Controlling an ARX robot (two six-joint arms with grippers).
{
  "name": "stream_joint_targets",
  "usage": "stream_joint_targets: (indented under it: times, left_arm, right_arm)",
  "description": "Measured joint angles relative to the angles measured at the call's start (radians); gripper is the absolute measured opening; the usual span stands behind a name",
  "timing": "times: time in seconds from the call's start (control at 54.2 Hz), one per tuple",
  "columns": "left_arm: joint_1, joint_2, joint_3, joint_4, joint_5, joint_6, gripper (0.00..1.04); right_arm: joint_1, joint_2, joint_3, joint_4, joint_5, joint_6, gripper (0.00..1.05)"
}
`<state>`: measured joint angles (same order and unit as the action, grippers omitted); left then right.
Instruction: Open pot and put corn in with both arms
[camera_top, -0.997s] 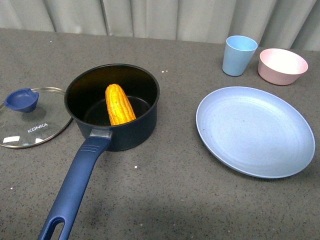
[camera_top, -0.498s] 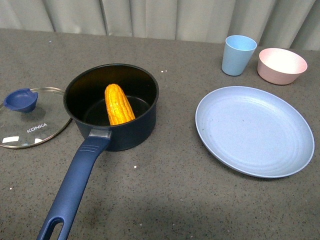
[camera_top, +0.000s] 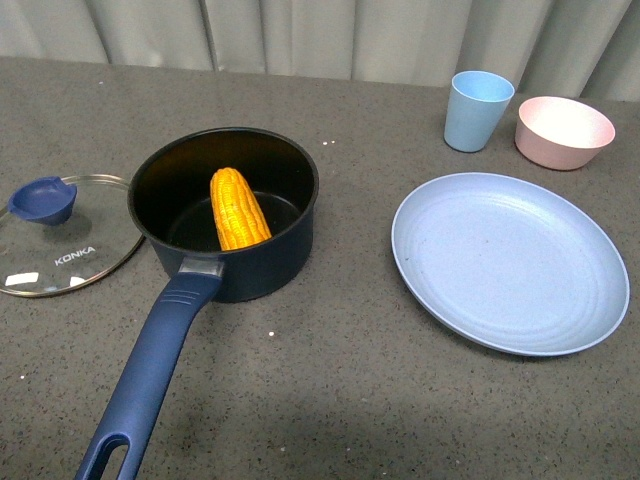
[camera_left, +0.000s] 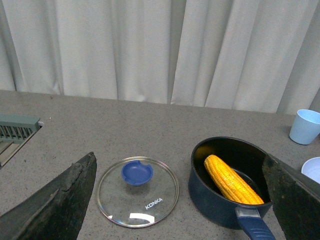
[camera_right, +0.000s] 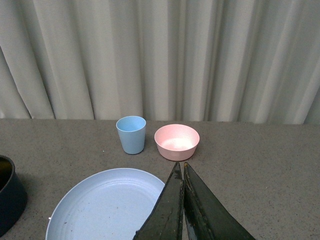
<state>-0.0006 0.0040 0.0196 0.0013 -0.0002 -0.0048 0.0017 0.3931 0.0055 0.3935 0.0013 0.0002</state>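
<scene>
In the front view, the pot (camera_top: 225, 215) sits on the grey table (camera_top: 330, 390), left of centre, with its long blue handle (camera_top: 150, 375) running toward the near edge. The pot is uncovered. The corn (camera_top: 238, 209) lies inside it, tilted, its tapered tip leaning up against the far inner wall and its thick end down on the black bottom. The glass lid (camera_top: 65, 235) lies flat on the table just left of the pot, its edge touching or nearly touching the pot's side, its blue knob (camera_top: 43, 198) pointing up. A pale blue plate (camera_top: 510, 262) lies to the right, well apart from the pot. Beyond it stand a blue cup (camera_top: 478, 110) and a pink bowl (camera_top: 564, 131), near each other. Neither arm shows here.

In the left wrist view, the left gripper (camera_left: 182, 200) has its fingers (camera_left: 55, 205) spread wide apart and holds nothing. Between them lie the lid (camera_left: 137, 191) and the pot (camera_left: 227, 182) with the corn (camera_left: 232, 179) inside it. A cup (camera_left: 305, 126) stands further off.

In the right wrist view, the right gripper (camera_right: 182, 202) has its fingers (camera_right: 167, 210) pressed together with nothing between them. They hang above the table, over the plate's (camera_right: 100, 205) edge. The cup (camera_right: 131, 134) and bowl (camera_right: 176, 141) stand beyond, before a pale curtain (camera_right: 160, 55). A bit of the pot's wall (camera_right: 10, 200) shows at the picture's edge.
</scene>
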Motion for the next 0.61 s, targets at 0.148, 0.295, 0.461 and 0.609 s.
stream_joint_targets:
  times: [0.148, 0.295, 0.461, 0.609]
  left_arm:
    - [0.0, 0.0, 0.0, 0.0, 0.0, 0.0, 0.98]
    - [0.0, 0.0, 0.0, 0.0, 0.0, 0.0, 0.98]
    - [0.0, 0.0, 0.0, 0.0, 0.0, 0.0, 0.98]
    - [0.0, 0.0, 0.0, 0.0, 0.0, 0.0, 0.98]
  right_arm:
    - [0.0, -0.061, 0.0, -0.059, 0.0, 0.0, 0.01]
    - [0.0, -0.134, 0.0, -0.13, 0.0, 0.0, 0.01]
    - [0.0, -0.185, 0.0, -0.182, 0.0, 0.0, 0.01]
    - [0.0, -0.216, 0.0, -0.212, 0.0, 0.0, 0.01]
